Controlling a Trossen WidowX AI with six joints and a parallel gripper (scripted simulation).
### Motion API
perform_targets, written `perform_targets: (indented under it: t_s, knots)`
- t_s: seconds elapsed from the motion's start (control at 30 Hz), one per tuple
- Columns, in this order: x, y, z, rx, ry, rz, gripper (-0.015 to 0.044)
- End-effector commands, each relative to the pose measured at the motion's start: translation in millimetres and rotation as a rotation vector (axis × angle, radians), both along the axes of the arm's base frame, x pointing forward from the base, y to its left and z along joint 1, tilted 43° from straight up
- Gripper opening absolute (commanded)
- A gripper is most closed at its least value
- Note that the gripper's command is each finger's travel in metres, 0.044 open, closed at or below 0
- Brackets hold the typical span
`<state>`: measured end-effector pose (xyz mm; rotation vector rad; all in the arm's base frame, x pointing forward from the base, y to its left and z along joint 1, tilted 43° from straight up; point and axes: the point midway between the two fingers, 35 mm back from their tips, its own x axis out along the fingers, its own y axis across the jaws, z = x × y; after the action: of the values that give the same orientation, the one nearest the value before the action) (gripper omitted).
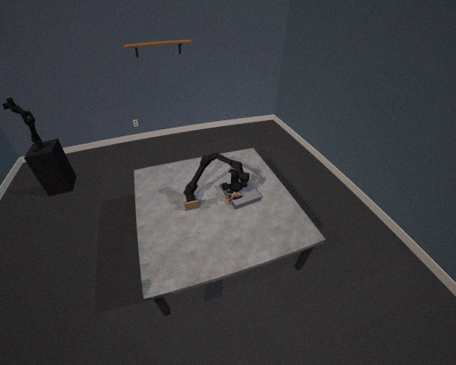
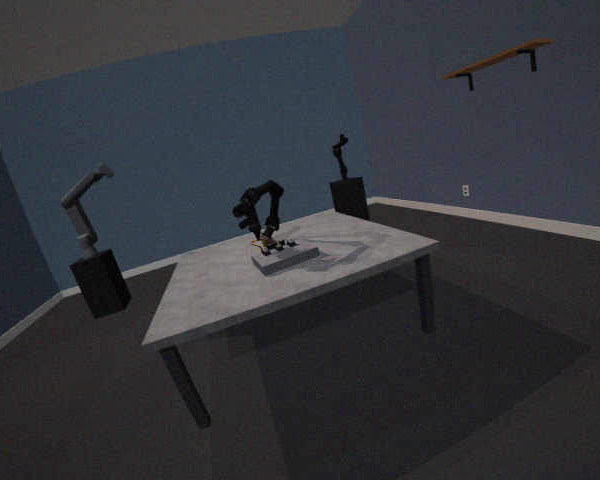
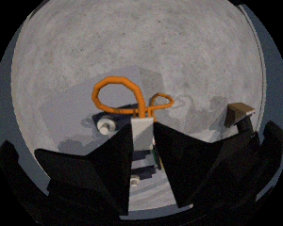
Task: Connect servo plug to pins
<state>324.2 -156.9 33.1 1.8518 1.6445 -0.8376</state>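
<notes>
My gripper (image 3: pixel 141 127) is shut on the small white plug (image 3: pixel 142 137), which stands between the fingertips in the wrist view. The orange lead (image 3: pixel 117 79) (image 1: pixel 228 201) loops from the plug's far end over the grey holder (image 3: pixel 61 108) (image 1: pixel 248 198) (image 2: pixel 289 261). A dark servo with a white round horn (image 3: pixel 106 125) sits on the holder, left of the plug. A thin green strip (image 3: pixel 156 158) shows beside the right finger. The gripper is low over the holder's edge in the top and exterior views. The pins, the coloured band, the dot and the plug's holes cannot be made out.
Another dark part with a pale knob (image 3: pixel 135 181) sits between the fingers, farther down the wrist view. A wood-coloured block (image 1: pixel 191 205) (image 3: pixel 240 113) is at the arm's base. The holder stands on the grey table (image 1: pixel 220 243) (image 2: pixel 202 304).
</notes>
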Motion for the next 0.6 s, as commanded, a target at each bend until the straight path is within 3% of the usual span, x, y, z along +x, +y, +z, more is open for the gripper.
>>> perform_targets:
  t_s: [0.0,0.57]
  knots:
    - [-9.6,2.6,2.9,0.005,0.090,-0.102,0.0000]
    - [-51.0,22.1,10.4,0.049,0.489,-0.540,0.0000]
